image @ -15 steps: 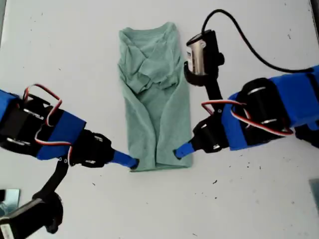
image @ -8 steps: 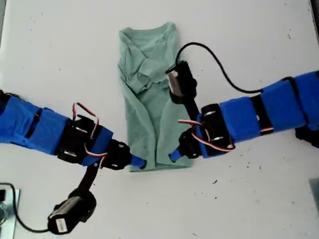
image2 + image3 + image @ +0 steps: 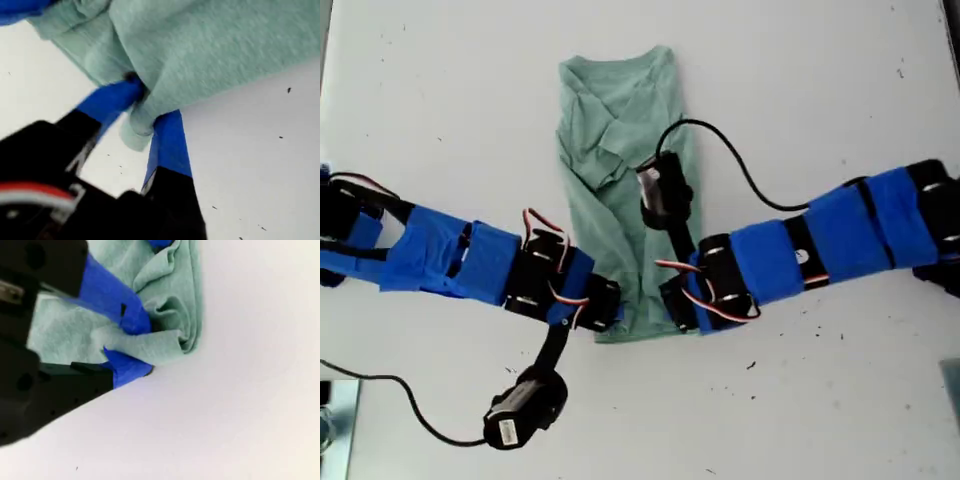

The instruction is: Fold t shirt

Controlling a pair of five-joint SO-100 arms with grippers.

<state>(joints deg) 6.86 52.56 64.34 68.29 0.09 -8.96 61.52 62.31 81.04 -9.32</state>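
1. Nearest in the exterior view: the black camera module (image 3: 523,407) of my first arm hangs over bare white table (image 3: 820,400), near of the cloth, with a black cable (image 3: 395,400) trailing toward the exterior view's left.
2. My first gripper (image 3: 610,318) comes in from the exterior view's left and sits at the near-left corner of the t shirt (image 3: 630,140). In the first wrist view my first gripper (image 3: 150,104) is clenched on a bunched fold of the hem, with green cloth pinched between its 2 blue fingers (image 3: 169,145).
3. My second gripper (image 3: 678,310) comes in from the exterior view's right and sits at the near-right corner of the same hem. In the second wrist view my second gripper (image 3: 145,346) is also clenched on cloth, a rolled lip of the t shirt (image 3: 175,300) held between its blue fingers (image 3: 112,290).
4. The 2 grippers are near each other along the near hem, with a short stretch of hem between them.
5. The t shirt lies on the table about mid-scene, folded into a long narrow strip running near to far. The near half is fairly smooth.
6. Over the strip's middle, by its right edge, sits the second arm's camera module (image 3: 663,192). A black cable (image 3: 740,170) loops from it toward the exterior view's right.
7. The far half of the strip is rumpled, with folded layers overlapping. The far end lies flat on the table, well apart from both grippers.
8. The first wrist view shows the t shirt (image 3: 225,45) spreading away from the jaws over the speckled white table (image 3: 260,165).
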